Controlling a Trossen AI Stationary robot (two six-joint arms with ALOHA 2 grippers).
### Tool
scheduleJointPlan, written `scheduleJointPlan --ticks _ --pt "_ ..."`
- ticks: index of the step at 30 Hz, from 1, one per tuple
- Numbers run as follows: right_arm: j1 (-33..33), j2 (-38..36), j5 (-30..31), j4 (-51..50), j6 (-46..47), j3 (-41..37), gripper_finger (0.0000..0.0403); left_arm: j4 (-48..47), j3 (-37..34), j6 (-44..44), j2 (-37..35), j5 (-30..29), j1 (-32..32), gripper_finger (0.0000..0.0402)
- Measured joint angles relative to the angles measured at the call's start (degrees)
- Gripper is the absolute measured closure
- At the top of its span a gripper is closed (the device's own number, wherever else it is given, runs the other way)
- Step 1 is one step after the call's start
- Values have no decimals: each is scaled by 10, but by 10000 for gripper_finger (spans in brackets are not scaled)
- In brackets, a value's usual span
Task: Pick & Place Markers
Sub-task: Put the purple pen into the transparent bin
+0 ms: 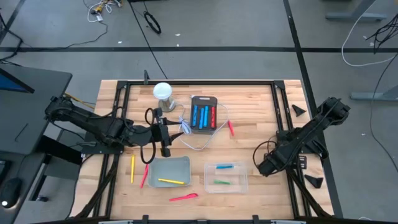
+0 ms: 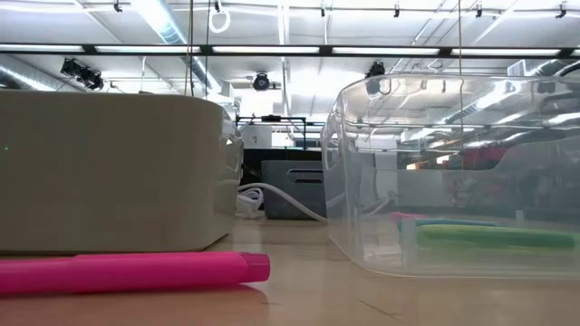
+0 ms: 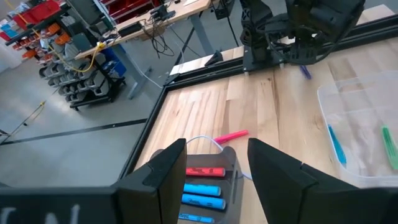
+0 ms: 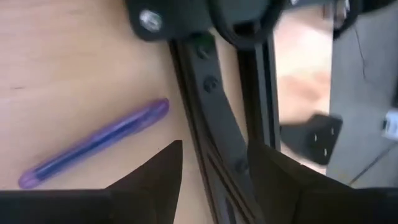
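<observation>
- markers: short, thin, rigid plastic sticks, judged light and smooth, likely to roll on the wood; best pinched across the barrel near mid-length so neither end tips.
- pink marker (image 1: 183, 197): lies flat on the table (image 1: 261, 124) in front of the grey tray (image 1: 180, 165), close to the low camera; free on all sides, an easy pinch.
- yellow marker (image 1: 170, 181): lies inside the grey tray.
- second yellow marker (image 1: 132, 168) and red marker (image 1: 144, 175): on the table just left of the tray, near each other.
- clear bin (image 1: 242, 180): holds a blue marker (image 1: 224, 167) and a green marker (image 1: 222, 182).
- dark holder (image 1: 203, 99): carries blue markers (image 1: 199, 116) and a red one, side by side; the close spacing leaves little room for fingers.
- loose red marker (image 1: 231, 128): on the table just right of the holder.
- purple marker (image 4: 93, 143): on the wood beside the frame rail, just ahead of the right gripper.
- left gripper (image 1: 164, 138): arm stretched in from the left, held above the table between holder and tray; jaws parted, grasping nothing.
- right gripper (image 1: 266, 165): arm folded low at the table's right edge, near the clear bin; jaws apart and empty.
</observation>
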Motion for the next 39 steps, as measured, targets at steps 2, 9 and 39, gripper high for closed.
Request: scheduleJointPlan --ticks 2,9,39 --pt "0 0 9 -12 -20 -2 220 0 0 0 0 0 0 223" --pt "-21 0 33 28 -99 -21 220 0 0 0 0 8 0 223" --pt "-35 0 91 144 -211 -33 220 -13 0 0 0 9 -1 223"
